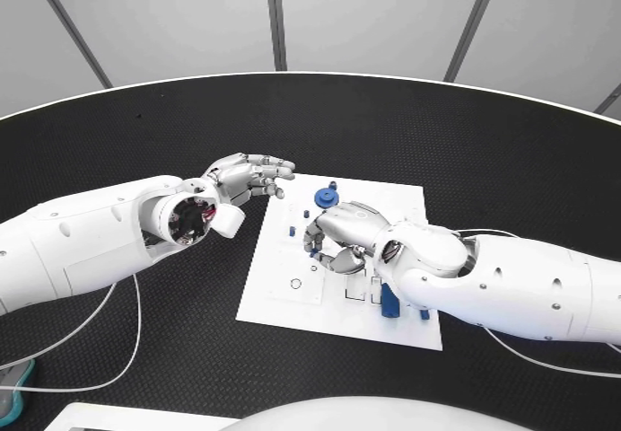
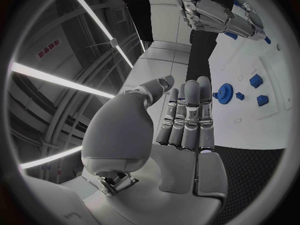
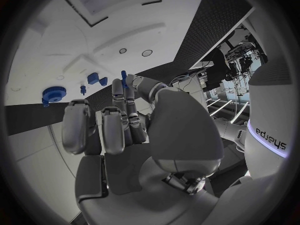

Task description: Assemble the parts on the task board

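The white task board (image 1: pixel 292 305) lies in the middle of the black table. A blue gear (image 1: pixel 327 196) stands near its far edge, also seen as the gear (image 2: pixel 225 91) and the gear (image 3: pixel 53 93). My right hand (image 1: pixel 342 235) hovers over the board's middle with fingers curled. In the right wrist view its thumb and a fingertip pinch a small blue peg (image 3: pixel 123 77). My left hand (image 1: pixel 246 177) is off the board's far left corner, fingers stretched out and holding nothing (image 2: pixel 187 115). Two blue blocks (image 2: pixel 255 80) lie beside the gear.
A long blue piece (image 1: pixel 389 301) and a short one (image 1: pixel 424 314) stand on the board's near right part, close under my right forearm. Small blue pegs (image 1: pixel 307 214) sit near the gear. Cables (image 1: pixel 129 350) trail on the table at the near left.
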Robot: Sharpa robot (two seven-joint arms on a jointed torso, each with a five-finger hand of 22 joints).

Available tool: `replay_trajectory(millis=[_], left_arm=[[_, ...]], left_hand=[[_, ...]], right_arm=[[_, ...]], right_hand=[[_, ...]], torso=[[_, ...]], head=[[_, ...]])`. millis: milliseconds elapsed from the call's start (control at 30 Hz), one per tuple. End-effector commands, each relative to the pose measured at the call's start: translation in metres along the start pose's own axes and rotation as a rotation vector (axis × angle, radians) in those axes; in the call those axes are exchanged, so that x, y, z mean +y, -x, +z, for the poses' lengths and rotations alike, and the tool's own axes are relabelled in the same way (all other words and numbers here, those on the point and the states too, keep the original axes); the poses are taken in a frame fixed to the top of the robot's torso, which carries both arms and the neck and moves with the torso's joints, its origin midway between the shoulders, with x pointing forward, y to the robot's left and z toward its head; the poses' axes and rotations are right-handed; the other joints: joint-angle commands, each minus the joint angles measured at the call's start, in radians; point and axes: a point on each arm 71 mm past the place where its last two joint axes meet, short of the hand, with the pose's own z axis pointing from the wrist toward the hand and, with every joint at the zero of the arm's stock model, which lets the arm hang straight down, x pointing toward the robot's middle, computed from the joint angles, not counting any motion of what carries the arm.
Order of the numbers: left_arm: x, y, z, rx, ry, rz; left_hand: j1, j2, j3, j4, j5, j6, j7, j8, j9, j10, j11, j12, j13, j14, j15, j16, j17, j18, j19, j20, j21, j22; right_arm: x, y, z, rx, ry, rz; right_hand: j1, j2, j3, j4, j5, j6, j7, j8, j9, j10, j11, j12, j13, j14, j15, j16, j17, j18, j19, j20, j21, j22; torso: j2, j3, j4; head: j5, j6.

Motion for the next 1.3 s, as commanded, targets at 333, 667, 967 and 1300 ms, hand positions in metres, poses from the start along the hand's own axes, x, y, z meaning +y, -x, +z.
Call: replay_trajectory(millis=[333,667,967,1300], left_arm=[[0.0,-0.001,0.001,0.003,0.0,0.0],[0.0,0.0,0.001,0.004,0.001,0.0],[0.0,-0.001,0.001,0.006,0.001,0.0],[0.0,-0.001,0.0,0.007,0.002,-0.001]], left_hand=[[0.003,0.006,-0.008,0.001,0.001,-0.007,0.002,-0.006,-0.001,-0.008,0.0,0.003,0.002,-0.008,0.003,-0.004,-0.001,0.006,0.006,0.001,-0.004,-0.002],[0.003,0.006,-0.008,0.001,0.001,-0.007,0.002,-0.006,-0.001,-0.008,0.0,0.003,0.002,-0.008,0.003,-0.004,-0.001,0.006,0.006,0.001,-0.004,-0.002],[0.002,0.006,-0.009,0.002,0.001,-0.008,0.002,-0.006,-0.001,-0.01,0.001,0.005,0.002,-0.009,0.003,-0.004,-0.002,0.006,0.005,0.002,-0.006,-0.003],[0.002,0.006,-0.009,0.002,0.001,-0.008,0.002,-0.006,-0.001,-0.01,0.001,0.005,0.002,-0.009,0.003,-0.004,-0.002,0.006,0.005,0.002,-0.006,-0.003]], right_arm=[[-0.003,-0.014,-0.003,0.046,-0.008,0.007],[-0.004,-0.017,-0.003,0.06,-0.01,0.008],[-0.003,-0.02,-0.001,0.062,-0.009,0.011],[-0.003,-0.022,0.0,0.066,-0.01,0.011]], right_hand=[[-0.009,0.002,-0.005,0.003,0.005,0.001,0.002,0.0,0.001,0.005,0.002,-0.007,0.001,0.063,-0.007,0.005,0.048,0.005,0.02,-0.006,-0.002,0.051],[-0.01,0.002,-0.006,0.003,0.005,0.001,0.002,0.0,0.001,0.005,0.002,-0.007,0.001,0.063,-0.006,0.004,0.047,0.005,0.02,-0.006,-0.002,0.051],[-0.011,0.003,-0.006,0.004,0.006,0.0,0.002,0.0,0.002,0.005,0.002,-0.008,0.001,0.063,-0.006,0.004,0.048,0.005,0.019,-0.006,-0.003,0.051],[-0.011,0.004,-0.006,0.004,0.007,0.0,0.002,0.0,0.002,0.006,0.002,-0.009,0.001,0.063,-0.006,0.005,0.048,0.005,0.019,-0.006,-0.003,0.05]], torso=[[-0.002,0.0015,-0.0006],[-0.002,0.0005,-0.0011],[-0.002,0.0007,0.0006],[-0.002,-0.0003,-0.0002]], head=[[0.014,-0.013],[0.018,-0.018],[0.019,-0.019],[0.021,-0.021]])
